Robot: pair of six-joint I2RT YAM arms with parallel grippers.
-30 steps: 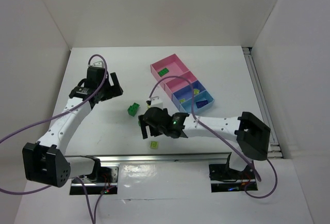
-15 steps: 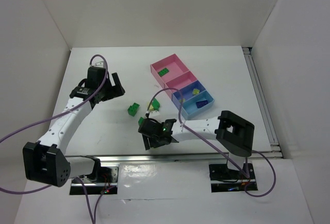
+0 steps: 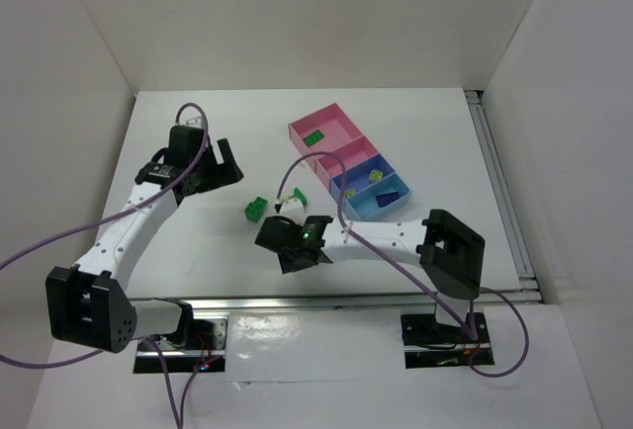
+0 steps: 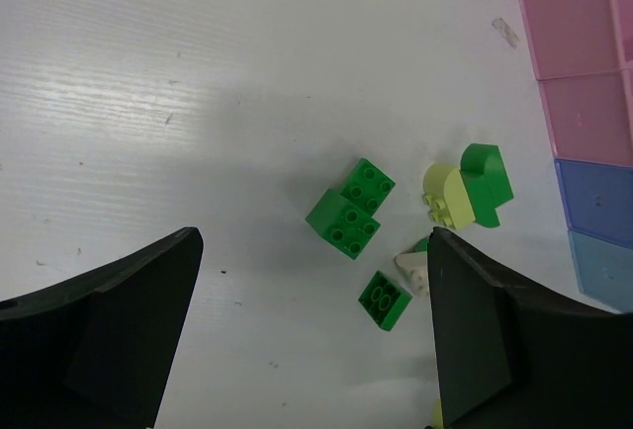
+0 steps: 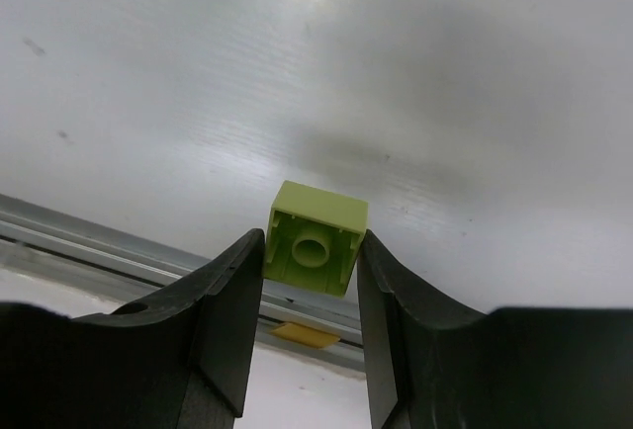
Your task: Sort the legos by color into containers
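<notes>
Grips pale yellow-green lego point(image 5: 316, 236) tight in right claw point(image 5: 312, 251), seemingly just off surface point(image 5: 445, 73).
Holds left claw point(image 4: 312, 286) wide apart above loose dark green legos point(image 4: 348, 214), lying on surface left of pink and blue containers point(image 3: 336, 130).

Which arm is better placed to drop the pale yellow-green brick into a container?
Right. The right gripper clamps the pale yellow-green plastic brick, and the joined pink and blue plastic containers lie on its side. The left gripper hangs open and empty, farther away.
</notes>
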